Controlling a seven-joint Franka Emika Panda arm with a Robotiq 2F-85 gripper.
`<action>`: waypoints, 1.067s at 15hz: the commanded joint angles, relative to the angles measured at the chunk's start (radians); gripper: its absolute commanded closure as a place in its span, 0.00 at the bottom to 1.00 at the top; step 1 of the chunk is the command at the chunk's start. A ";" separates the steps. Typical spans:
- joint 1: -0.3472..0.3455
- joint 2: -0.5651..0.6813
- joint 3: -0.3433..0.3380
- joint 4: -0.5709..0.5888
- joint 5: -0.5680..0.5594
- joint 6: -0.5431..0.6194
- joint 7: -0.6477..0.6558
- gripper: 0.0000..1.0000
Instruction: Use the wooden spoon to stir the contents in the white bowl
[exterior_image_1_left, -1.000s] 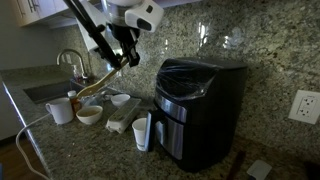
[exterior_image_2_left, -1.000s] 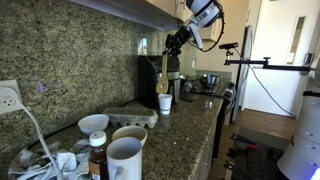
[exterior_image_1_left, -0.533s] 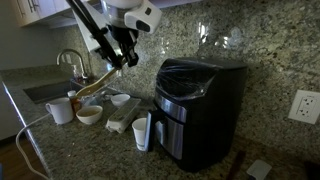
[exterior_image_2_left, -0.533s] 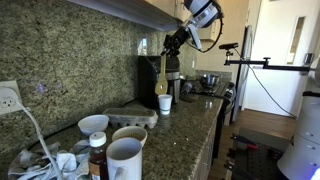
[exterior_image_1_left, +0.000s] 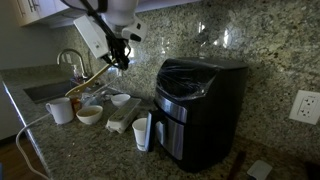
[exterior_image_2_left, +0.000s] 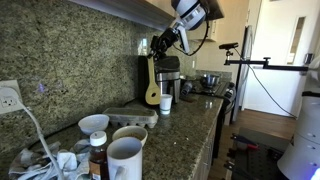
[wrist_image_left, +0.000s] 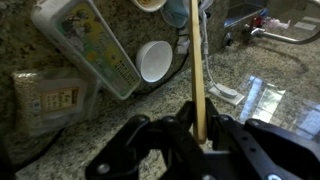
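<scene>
The gripper (exterior_image_1_left: 119, 58) hangs above the granite counter (exterior_image_1_left: 90, 150) with its jaws drawn narrow and clamped on the upper handle of the wooden spoon (exterior_image_1_left: 95, 78). In that exterior view the spoon slants from the jaws toward 8 o'clock, and its oval head ends in the air near the rim of the mug (exterior_image_1_left: 60, 111). The white bowl (exterior_image_1_left: 90, 116), tan-brown inside, sits on the counter at about 7 o'clock from the gripper and at 5 o'clock from the spoon head; the head is clear of it, not dipped in. A smaller white bowl (exterior_image_1_left: 120, 99) stands just beyond it at 1 o'clock, and the black air fryer (exterior_image_1_left: 200, 105) is at 3 o'clock, well apart. In an exterior view taken along the counter, the spoon (exterior_image_2_left: 152, 85) hangs nearly upright from the gripper (exterior_image_2_left: 160, 47), head down, with the white bowl (exterior_image_2_left: 130, 134) at 7 o'clock. The wrist view shows the dark fingers (wrist_image_left: 168, 138) pressed on both sides of the shaft (wrist_image_left: 197, 70), which runs straight to 12 o'clock, with the smaller white bowl (wrist_image_left: 155, 60) and a flat box (wrist_image_left: 85, 45) at 10 o'clock.
</scene>
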 joint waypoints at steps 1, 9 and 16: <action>0.014 0.044 0.030 0.036 0.042 -0.042 -0.066 0.95; 0.050 0.122 0.095 0.056 0.046 -0.019 -0.179 0.95; 0.065 0.171 0.134 0.095 0.068 0.002 -0.238 0.95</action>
